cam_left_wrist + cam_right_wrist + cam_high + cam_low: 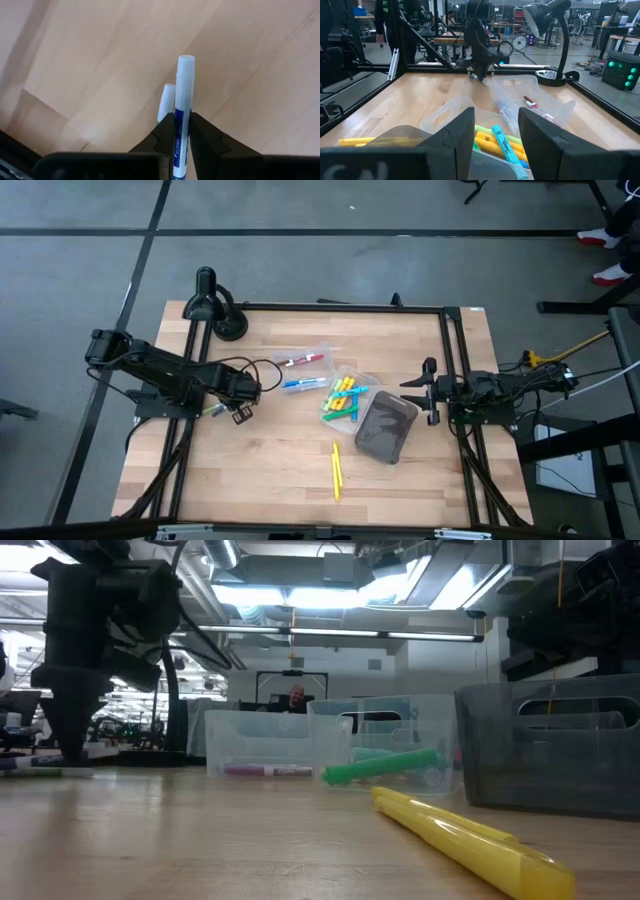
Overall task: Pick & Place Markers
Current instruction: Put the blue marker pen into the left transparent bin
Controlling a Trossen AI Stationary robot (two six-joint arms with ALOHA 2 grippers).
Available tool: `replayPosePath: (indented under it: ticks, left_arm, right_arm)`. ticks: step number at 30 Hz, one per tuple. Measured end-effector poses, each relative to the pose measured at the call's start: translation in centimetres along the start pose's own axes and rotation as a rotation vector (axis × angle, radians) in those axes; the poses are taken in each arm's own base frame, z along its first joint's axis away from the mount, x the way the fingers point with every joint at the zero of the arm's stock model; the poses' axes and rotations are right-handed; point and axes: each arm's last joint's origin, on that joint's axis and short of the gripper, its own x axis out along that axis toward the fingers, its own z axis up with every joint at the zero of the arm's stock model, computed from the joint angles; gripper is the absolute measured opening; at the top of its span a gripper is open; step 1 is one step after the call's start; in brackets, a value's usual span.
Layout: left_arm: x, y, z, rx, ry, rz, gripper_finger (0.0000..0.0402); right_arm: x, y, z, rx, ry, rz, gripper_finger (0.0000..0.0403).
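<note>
Gripping blue marker [179, 131]; left gripper [178, 134] near table edge [135, 450]

Pale wood table [260, 470] (matt, fine grain); clear glossy plastic trays [262, 740]; smoky translucent plastic bin [545, 745]; smooth plastic markers [470, 840].

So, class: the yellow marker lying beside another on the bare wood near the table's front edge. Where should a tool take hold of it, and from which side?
Probably at mid-barrel, coming straight down from above. The yellow marker lies flat on the table with bare wood on one long side and another yellow marker against the other, clear of the dark bin, so the fingers can straddle the pair. Its ends offer only small round tips.
</note>
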Motion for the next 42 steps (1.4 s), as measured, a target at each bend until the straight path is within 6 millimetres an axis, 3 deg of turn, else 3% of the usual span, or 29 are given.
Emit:
replayPosePath:
  ticks: [10, 25, 42]
  left_arm:
    - [-1.4, 0.3, 0.3, -0.033, -0.159, -0.033, 0.0039]
    - [-3.1, -2.1, 2.2, 0.045, -0.508, -0.201, 0.0033]
    - [-4.6, -3.5, 3.7, 0.073, -0.721, -0.338, 0.0032]
  right_arm:
    - [0.0, 0.0, 0.0, 0.0, 0.0, 0.0, 0.0152]
    - [0.0, 0.0, 0.0, 0.0, 0.0, 0.0, 0.0152]
    - [0.0, 0.0, 0.0, 0.0, 0.0, 0.0, 0.0152]
